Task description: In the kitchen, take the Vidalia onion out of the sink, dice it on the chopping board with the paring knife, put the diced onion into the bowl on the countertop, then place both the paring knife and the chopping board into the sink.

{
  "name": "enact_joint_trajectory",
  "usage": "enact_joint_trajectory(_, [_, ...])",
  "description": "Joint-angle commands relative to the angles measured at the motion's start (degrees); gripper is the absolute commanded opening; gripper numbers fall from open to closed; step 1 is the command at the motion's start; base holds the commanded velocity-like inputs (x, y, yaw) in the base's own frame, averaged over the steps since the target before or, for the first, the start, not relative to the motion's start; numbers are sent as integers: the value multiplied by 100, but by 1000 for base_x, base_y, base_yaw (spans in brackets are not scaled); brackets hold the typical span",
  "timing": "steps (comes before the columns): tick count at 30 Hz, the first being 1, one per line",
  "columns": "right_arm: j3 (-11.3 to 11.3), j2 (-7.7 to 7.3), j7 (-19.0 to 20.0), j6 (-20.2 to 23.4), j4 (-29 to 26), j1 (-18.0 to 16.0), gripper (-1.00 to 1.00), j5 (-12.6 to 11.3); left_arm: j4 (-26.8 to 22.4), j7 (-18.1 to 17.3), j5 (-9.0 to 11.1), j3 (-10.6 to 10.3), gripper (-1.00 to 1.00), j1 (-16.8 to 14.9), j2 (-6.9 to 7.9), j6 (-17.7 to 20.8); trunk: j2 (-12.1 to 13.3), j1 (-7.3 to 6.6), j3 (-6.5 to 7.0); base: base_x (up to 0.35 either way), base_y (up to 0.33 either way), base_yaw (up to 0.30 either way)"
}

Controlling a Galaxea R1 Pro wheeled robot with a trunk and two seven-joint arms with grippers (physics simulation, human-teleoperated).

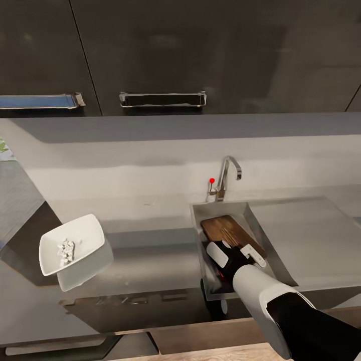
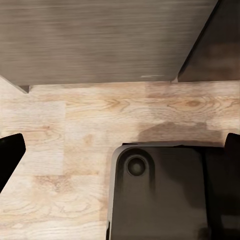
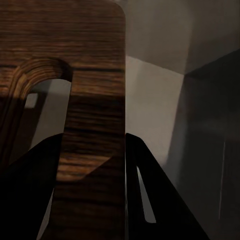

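The dark-brown chopping board (image 1: 225, 230) leans tilted inside the sink (image 1: 199, 225), its far end toward the tap (image 1: 226, 176). My right gripper (image 1: 235, 252) is down in the basin, shut on the board's near end. The right wrist view shows the chopping board (image 3: 95, 100), the strip beside its oval slot between the fingers (image 3: 150, 195). On the countertop (image 1: 150, 260) to the left stands the white bowl (image 1: 85, 231) holding the diced onion (image 1: 66, 249). A faint red glint lies under my right wrist; whether it is the paring knife I cannot tell. My left gripper (image 2: 120, 150) hangs open above the floor.
The sink's flat drainboard (image 1: 311, 235) stretches to the right of the basin. Dark wall cabinets with a long handle (image 1: 163, 99) hang above the counter. In the left wrist view, the wooden floor (image 2: 75, 120) and my dark base (image 2: 160, 195) lie below a cabinet front.
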Motion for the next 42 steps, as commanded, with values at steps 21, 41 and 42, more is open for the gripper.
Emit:
enact_joint_trajectory(21, [41, 0, -14, -34, 5, -7, 100, -42, -10, 28, 49, -48, 100, 2, 11, -7, -11, 4, -10, 0, 0, 0])
enact_joint_trajectory(41, [49, 0, 0, -27, -44, -7, 100, 203, -10, 28, 49, -48, 100, 2, 9, -7, -11, 4, -10, 0, 0, 0])
enact_joint_trajectory(42, [49, 0, 1, -26, -67, -7, 100, 204, -10, 28, 49, -50, 100, 2, 8, -7, -11, 4, -10, 0, 0, 0])
